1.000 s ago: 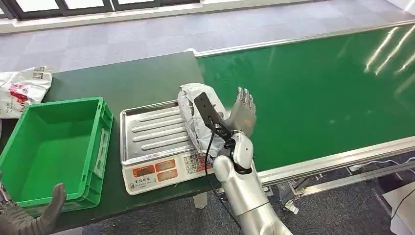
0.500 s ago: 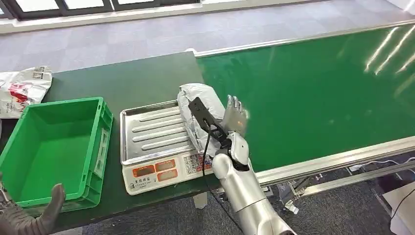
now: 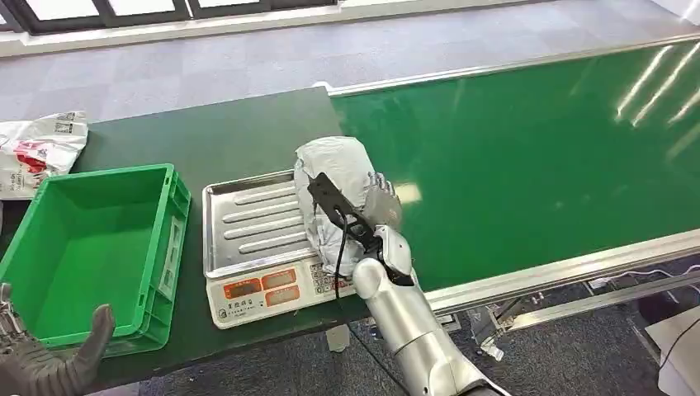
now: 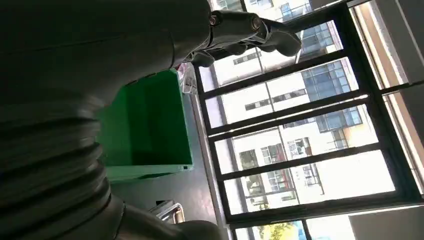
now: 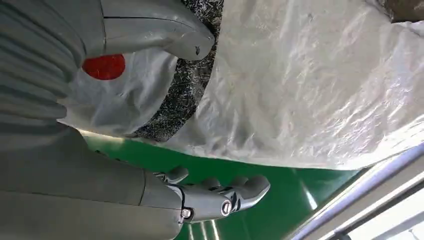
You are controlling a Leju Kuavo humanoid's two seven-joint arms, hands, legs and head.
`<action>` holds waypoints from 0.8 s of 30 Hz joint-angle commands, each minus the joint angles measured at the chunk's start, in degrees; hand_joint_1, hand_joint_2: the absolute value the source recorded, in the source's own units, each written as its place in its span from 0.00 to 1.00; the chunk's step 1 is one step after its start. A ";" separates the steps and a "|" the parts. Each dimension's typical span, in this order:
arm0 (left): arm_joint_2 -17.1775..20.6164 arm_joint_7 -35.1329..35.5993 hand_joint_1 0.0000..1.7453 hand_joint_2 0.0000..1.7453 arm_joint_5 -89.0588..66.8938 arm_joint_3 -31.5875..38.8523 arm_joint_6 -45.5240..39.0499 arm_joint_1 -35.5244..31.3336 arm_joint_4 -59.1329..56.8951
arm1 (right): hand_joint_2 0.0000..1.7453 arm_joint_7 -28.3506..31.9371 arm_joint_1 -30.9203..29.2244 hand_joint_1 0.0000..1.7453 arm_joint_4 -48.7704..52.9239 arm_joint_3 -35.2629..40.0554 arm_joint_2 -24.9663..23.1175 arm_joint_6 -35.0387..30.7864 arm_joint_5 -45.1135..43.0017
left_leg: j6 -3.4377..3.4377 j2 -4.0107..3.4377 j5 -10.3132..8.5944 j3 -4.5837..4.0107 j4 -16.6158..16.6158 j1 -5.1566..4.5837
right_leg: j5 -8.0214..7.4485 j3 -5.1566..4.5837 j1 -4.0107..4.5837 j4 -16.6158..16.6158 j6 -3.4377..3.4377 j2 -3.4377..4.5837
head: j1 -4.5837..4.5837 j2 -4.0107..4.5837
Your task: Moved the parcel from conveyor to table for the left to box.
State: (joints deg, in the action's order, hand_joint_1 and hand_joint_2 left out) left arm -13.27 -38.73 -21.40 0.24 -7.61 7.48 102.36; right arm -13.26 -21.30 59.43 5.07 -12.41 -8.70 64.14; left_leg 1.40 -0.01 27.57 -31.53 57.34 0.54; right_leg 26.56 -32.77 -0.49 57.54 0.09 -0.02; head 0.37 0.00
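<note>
Resting: the crumpled silver-grey plastic-wrapped parcel (image 3: 332, 191) lies on the right part of the ribbed steel weighing tray (image 3: 248, 221), overhanging the tray's edge toward the conveyor.
Parcel close up: in the right wrist view the wrinkled grey film (image 5: 310, 85) has a dark speckled band and a red round mark on it.
Right hand: the right hand (image 3: 381, 200) stands against the parcel's conveyor-side face, fingers straight and apart, gripping nothing; whether the palm actually touches the wrap I cannot tell.
Right hand, wrist view: the thick grey thumb (image 5: 165, 30) lies over the parcel and the darker fingers (image 5: 225, 195) stretch out over green belt, the parcel beside the space between them.
Left hand: the left hand (image 3: 49, 363) hovers low at the near corner of the crate, thumb up and fingers spread, empty.
Left hand, wrist view: the fingers (image 4: 250, 30) are loosely curved in open air, with nothing in them.
Scale: the white electronic scale with orange display windows and keypad (image 3: 276, 289) carries the tray, on the dark green table (image 3: 215, 136).
Crate: the open green plastic crate (image 3: 91, 247) sits just left of the scale.
Conveyor: the wide green belt with silver side rails (image 3: 536, 157) adjoins the table's right end.
Far left: a white printed plastic bag (image 3: 37, 148) lies at the table's far corner, well apart from the parcel.
</note>
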 commanded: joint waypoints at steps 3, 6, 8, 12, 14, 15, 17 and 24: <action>1.81 -1.27 0.00 1.00 1.14 -0.32 3.22 -3.97 -5.82 | 1.00 28.92 0.06 0.00 -0.39 11.87 3.69 16.65 -21.90 | -0.02 0.03 -0.07 0.02 -0.09 0.01 | -0.07 0.01 0.02 -0.09 -0.03 -0.05 | 0.00 0.00; 1.81 -1.27 0.00 1.00 1.14 -0.32 3.22 -3.97 -5.82 | 1.00 28.92 0.06 0.00 -0.39 11.87 3.69 16.65 -21.90 | -0.02 0.06 -0.08 0.03 -0.09 0.00 | -0.06 0.00 0.02 -0.10 -0.03 -0.06 | 0.00 0.00; 1.79 -1.27 0.00 1.00 1.18 -0.31 3.23 -4.13 -5.93 | 1.00 29.58 0.03 0.00 -0.04 12.36 3.94 17.14 -22.42 | -0.01 0.07 -0.07 0.04 -0.06 -0.01 | -0.03 0.00 0.00 -0.06 -0.02 -0.06 | 0.00 0.00; 2.69 -1.27 0.00 1.00 2.02 -1.00 3.19 -4.75 -5.74 | 1.00 38.48 -0.01 0.00 3.22 16.90 5.56 21.71 -26.93 | -0.01 -0.01 -0.06 -0.05 -0.01 -0.02 | -0.05 -0.08 -0.02 -0.01 -0.01 0.03 | 0.00 0.00; 3.30 -1.27 0.00 1.00 2.69 -1.40 3.05 -5.19 -5.77 | 1.00 42.32 -0.11 0.00 5.99 19.74 6.63 24.95 -29.39 | -0.01 0.03 -0.08 -0.08 -0.02 -0.01 | -0.06 -0.10 -0.01 -0.03 -0.01 -0.01 | 0.00 0.00; 3.47 -1.27 0.00 1.00 2.87 -1.56 3.03 -5.36 -5.84 | 1.00 43.46 -0.41 0.00 6.38 20.59 6.93 25.51 -29.73 | -0.02 0.05 -0.10 -0.08 -0.04 -0.02 | -0.08 -0.10 -0.02 -0.04 -0.01 -0.04 | 0.00 0.00; 4.25 -1.27 0.00 1.00 3.77 -2.28 2.56 -6.13 -6.30 | 1.00 47.72 -2.48 0.00 6.57 23.98 7.74 27.77 -30.96 | -0.01 0.07 -0.11 -0.10 -0.02 -0.02 | -0.08 -0.11 -0.01 -0.03 -0.03 -0.04 | 0.00 0.00; 5.09 -1.27 0.00 1.00 4.73 -2.16 -0.02 -4.06 -4.06 | 1.00 46.77 -2.83 0.00 10.69 25.05 6.04 16.22 -29.58 | 0.00 -0.01 -0.09 -0.06 0.00 0.00 | -0.10 -0.10 0.01 -0.02 -0.05 0.05 | 0.00 0.00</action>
State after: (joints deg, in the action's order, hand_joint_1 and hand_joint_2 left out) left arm -11.32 -40.13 -17.09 -0.55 -5.44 3.19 99.19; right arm 37.33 -21.49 66.23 24.99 -8.24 19.21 33.42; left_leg 1.44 -0.03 27.54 -31.53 57.36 0.55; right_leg 26.51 -32.82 -0.47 57.55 0.04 0.04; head 0.37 0.00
